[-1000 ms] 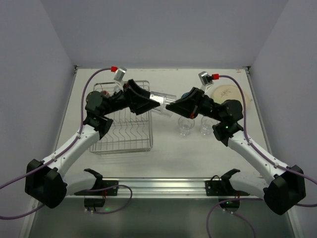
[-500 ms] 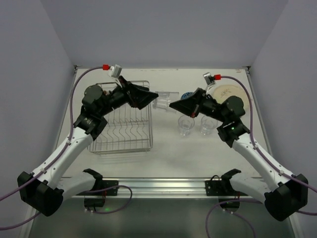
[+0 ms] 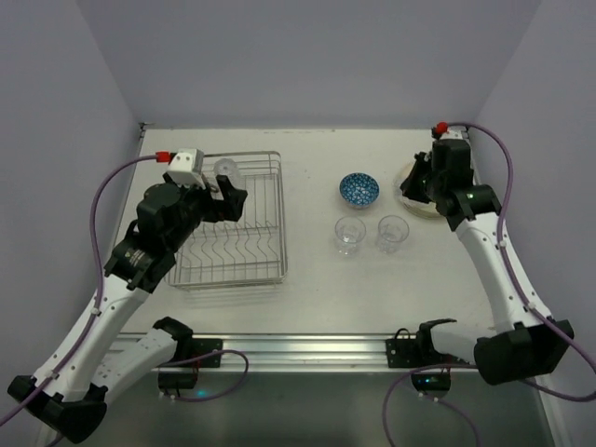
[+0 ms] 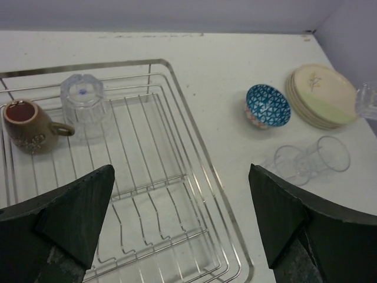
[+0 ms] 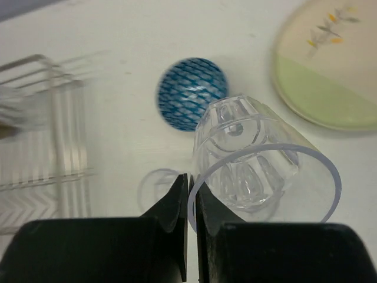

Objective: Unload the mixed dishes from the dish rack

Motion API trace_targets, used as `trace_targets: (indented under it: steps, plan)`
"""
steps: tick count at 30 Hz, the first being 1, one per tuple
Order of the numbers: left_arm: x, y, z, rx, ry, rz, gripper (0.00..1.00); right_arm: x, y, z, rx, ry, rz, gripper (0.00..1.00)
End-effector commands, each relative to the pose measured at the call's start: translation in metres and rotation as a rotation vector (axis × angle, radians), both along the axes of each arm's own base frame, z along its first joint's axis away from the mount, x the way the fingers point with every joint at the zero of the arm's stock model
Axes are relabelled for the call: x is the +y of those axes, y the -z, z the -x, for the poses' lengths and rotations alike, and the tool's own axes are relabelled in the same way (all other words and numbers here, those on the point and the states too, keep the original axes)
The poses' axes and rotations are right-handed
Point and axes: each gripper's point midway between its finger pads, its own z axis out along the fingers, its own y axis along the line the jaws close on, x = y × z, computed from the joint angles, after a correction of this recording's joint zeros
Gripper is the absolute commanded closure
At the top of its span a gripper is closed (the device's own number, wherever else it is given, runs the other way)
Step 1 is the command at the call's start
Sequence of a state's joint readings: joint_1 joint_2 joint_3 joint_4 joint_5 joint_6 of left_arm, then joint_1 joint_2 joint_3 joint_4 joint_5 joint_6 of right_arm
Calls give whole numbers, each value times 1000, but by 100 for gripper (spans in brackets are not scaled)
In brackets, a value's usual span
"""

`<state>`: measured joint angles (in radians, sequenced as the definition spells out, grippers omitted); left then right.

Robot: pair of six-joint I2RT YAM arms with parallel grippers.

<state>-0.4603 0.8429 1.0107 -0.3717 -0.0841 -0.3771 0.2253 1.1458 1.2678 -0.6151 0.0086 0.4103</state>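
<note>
The silver wire dish rack [image 3: 237, 244] stands at the left. It holds an upturned clear glass [image 4: 82, 101] and a brown mug [image 4: 26, 125]. My left gripper [image 3: 230, 197] hovers over the rack's far half, jaws wide open and empty [image 4: 182, 218]. My right gripper [image 5: 189, 180] is shut on the rim of a clear glass [image 5: 259, 156] and holds it in the air near the stack of cream plates [image 5: 330, 76]. In the top view that gripper [image 3: 417, 182] is over the plates' left edge. The blue patterned bowl [image 3: 358, 188] and two clear glasses [image 3: 349, 235] [image 3: 392, 233] stand on the table.
The white table [image 3: 317, 279] has walls at the back and both sides. A metal rail [image 3: 298, 349] runs along the near edge. The bowl [image 4: 268, 106], the plates [image 4: 321, 94] and the standing glasses [image 4: 306, 159] lie right of the rack.
The glass passed from my left gripper to my right one. The left arm drew back over the rack and opened. The right arm carried the glass right, toward the plates.
</note>
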Motion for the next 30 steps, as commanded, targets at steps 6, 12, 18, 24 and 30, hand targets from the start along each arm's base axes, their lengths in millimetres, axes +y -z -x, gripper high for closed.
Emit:
trace_targets:
  steps: [6,12,18,24,30]
  plan:
    - [19,73,13,117,-5,-182,0,-112,100,19,391,358,199,100]
    - [19,85,20,112,8,-178,0,-123,152,19,511,401,199,100]
    - [19,86,24,100,5,-188,0,-116,186,10,579,368,182,100]
    - [18,89,25,104,13,-190,0,-115,201,1,609,357,180,100]
    - [17,91,25,108,16,-191,0,-115,210,-1,626,353,183,100]
